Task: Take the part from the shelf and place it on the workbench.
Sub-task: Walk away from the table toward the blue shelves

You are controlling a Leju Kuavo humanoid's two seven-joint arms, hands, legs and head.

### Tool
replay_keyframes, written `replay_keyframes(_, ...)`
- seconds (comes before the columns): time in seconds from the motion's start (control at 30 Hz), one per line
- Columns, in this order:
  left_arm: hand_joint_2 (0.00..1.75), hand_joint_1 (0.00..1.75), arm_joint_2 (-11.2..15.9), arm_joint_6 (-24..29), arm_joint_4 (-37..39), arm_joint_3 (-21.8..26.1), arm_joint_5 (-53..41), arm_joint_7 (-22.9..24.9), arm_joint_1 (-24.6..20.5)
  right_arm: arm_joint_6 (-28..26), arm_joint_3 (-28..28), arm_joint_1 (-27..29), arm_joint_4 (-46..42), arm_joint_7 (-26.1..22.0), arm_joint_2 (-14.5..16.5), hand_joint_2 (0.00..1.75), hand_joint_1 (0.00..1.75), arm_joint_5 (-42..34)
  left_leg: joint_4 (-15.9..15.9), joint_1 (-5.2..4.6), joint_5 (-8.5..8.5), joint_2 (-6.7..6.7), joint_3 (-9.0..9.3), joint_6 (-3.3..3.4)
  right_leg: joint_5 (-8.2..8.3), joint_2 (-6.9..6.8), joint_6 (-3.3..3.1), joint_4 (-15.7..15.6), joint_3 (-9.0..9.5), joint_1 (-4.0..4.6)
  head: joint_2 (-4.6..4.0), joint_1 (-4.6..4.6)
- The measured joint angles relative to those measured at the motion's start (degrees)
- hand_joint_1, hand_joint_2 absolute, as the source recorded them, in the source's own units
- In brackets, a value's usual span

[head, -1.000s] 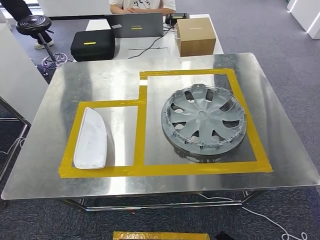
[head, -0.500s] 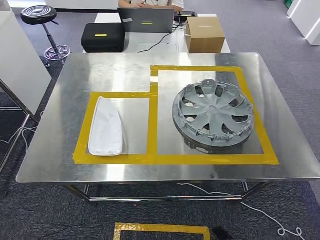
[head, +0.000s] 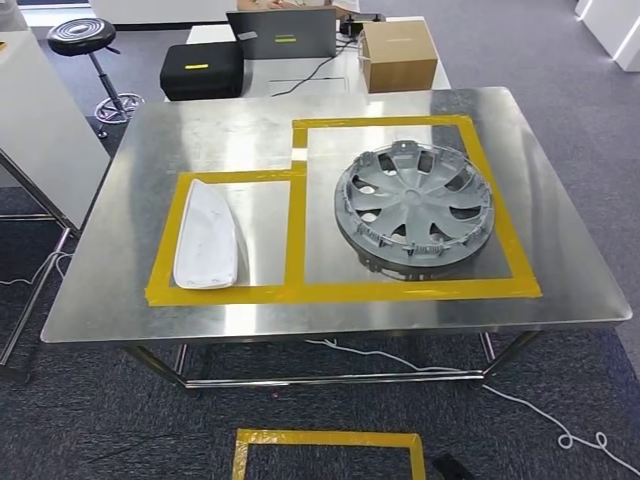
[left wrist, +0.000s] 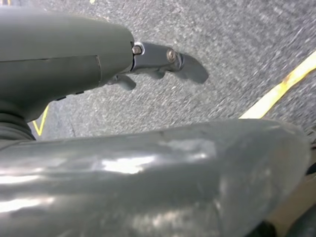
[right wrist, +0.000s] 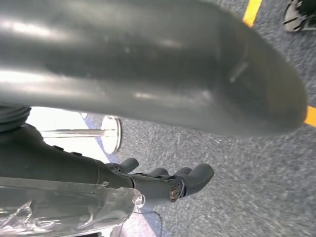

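Clearly neither hand is near the work: the left hand (left wrist: 111, 54) hangs low over the grey carpet floor (left wrist: 242, 44) with its dark fingers (left wrist: 186, 66) stretched out and apart, holding nothing. The right hand (right wrist: 149, 182) hangs the same way, its fingers (right wrist: 197, 175) loosely bent and also empty.

Both parts lie forward of and well above the hands, on the shiny steel surface (head: 113, 260). The white, curved, shell-like plastic part (head: 205, 238) sits inside the smaller yellow tape frame (head: 294, 230), on the left hand's side, so that hand is the nearer one to it. Its long axis runs away from the hands, the broad end toward them and the narrowing end pointing to the far side, leaning slightly leftward.

The round grey plastic wheel cover (head: 413, 205) lies flat in the larger frame on the right hand's side; being round, it has no long axis.

With both parts on the surface and both hands empty, I judge the placing done.
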Motion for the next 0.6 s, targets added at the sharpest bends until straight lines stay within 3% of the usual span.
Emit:
replay_keyframes(0.07,0.00,0.00,0.00,-0.02,0.00,0.04,-0.16,-0.08,-0.04,0.03,-0.21,0.00,-0.01,0.05,-0.01,0.00,0.00,0.11,9.03,0.20,-5.93,0.00,-3.40,-0.61,0.87,-0.09,-0.49,0.17,-1.24,0.06,0.00,-0.21)
replay_keyframes(0.1,0.00,0.00,-0.03,-0.01,0.00,0.04,-0.26,-0.13,-0.05,0.05,-0.26,0.03,-0.01,0.09,-0.01,0.00,0.00,0.14,13.21,0.26,-7.94,0.00,-4.69,-0.74,1.28,-0.14,-0.57,0.30,-1.90,0.12,0.00,-0.23)
replay_keyframes(0.13,0.00,0.00,-0.06,0.02,0.00,0.04,-0.31,-0.19,-0.05,0.05,-0.31,0.06,-0.01,0.12,-0.01,0.00,0.00,0.14,15.73,0.27,-8.70,0.00,-5.15,-0.72,1.66,-0.20,-0.64,0.44,-2.51,0.18,0.00,-0.22)
replay_keyframes(0.17,0.00,0.00,-0.10,0.07,0.00,0.04,-0.32,-0.27,-0.04,0.05,-0.35,0.06,-0.01,0.14,-0.01,0.00,0.00,0.13,15.94,0.25,-8.13,0.00,-4.49,-0.56,2.02,-0.23,-0.68,0.53,-3.05,0.28,0.00,-0.22)
replay_keyframes(0.2,0.00,0.00,-0.15,0.10,0.00,0.06,-0.25,-0.40,-0.04,0.04,-0.39,0.05,-0.01,0.18,-0.01,0.00,0.00,0.12,13.97,0.19,-6.70,0.00,-2.73,-0.24,2.37,-0.23,-0.69,0.58,-3.52,0.37,0.00,-0.21)
replay_keyframes(0.27,0.00,0.00,-0.19,0.15,0.00,0.22,0.02,-0.72,-0.20,0.01,-0.49,0.01,-0.01,0.25,0.03,0.00,0.00,0.11,5.56,-0.24,-3.67,0.01,3.41,0.90,3.09,-0.18,-0.62,0.59,-4.17,0.60,0.00,-0.19)
replay_keyframes(0.33,0.00,0.00,-0.20,0.18,0.00,0.66,0.21,-0.99,-0.57,-0.03,-0.57,0.01,-0.01,0.31,0.10,0.00,0.00,0.14,-2.07,-0.83,-2.26,0.01,8.70,1.98,3.85,-0.15,-0.31,0.78,-4.70,0.79,0.00,-0.25)
replay_keyframes(0.37,0.00,0.00,-0.21,0.19,0.00,0.91,0.23,-1.07,-0.73,-0.03,-0.60,0.00,0.00,0.33,0.15,0.00,0.00,0.16,-3.82,-1.02,-2.09,0.00,9.80,2.26,4.25,-0.19,-0.08,0.86,-4.99,0.86,0.00,-0.23)
replay_keyframes(0.43,0.00,0.00,-0.28,0.17,0.02,1.25,0.21,-1.18,-0.82,-0.03,-0.60,0.02,0.01,0.39,0.15,0.00,0.00,0.21,-5.12,-0.77,-1.78,-0.07,9.77,2.61,4.62,-0.23,0.44,1.25,-5.83,1.00,0.00,-0.21)
replay_keyframes(0.47,0.00,0.00,-0.32,0.15,0.04,1.34,0.19,-1.20,-0.76,-0.05,-0.60,0.00,0.00,0.43,0.15,0.00,0.00,0.22,-5.59,-0.59,-1.61,-0.14,9.49,2.84,3.60,-0.23,0.73,2.32,-6.71,1.04,0.00,-0.09)
replay_keyframes(0.5,0.00,0.00,-0.37,0.11,0.05,1.40,0.17,-1.20,-0.68,-0.08,-0.61,0.01,-0.01,0.47,0.14,0.00,0.00,0.23,-6.04,-0.38,-1.33,-0.19,9.10,3.07,1.59,-0.21,1.04,4.61,-7.96,1.06,0.00,0.00)
replay_keyframes(0.57,0.00,0.00,-0.46,0.07,0.07,1.51,0.15,-1.20,-0.52,-0.12,-0.62,0.04,-0.01,0.48,0.14,0.00,0.00,0.24,-6.19,-0.25,-0.48,-0.18,7.85,3.34,-4.15,-0.19,1.54,12.68,-11.20,0.95,0.00,0.34)
replay_keyframes(0.6,0.00,0.00,-0.49,0.06,0.07,1.54,0.15,-1.20,-0.45,-0.13,-0.62,0.08,0.00,0.48,0.14,0.00,0.00,0.24,-6.10,-0.26,0.02,-0.11,7.15,3.33,-6.25,-0.19,1.71,17.08,-12.50,0.89,0.00,0.42)
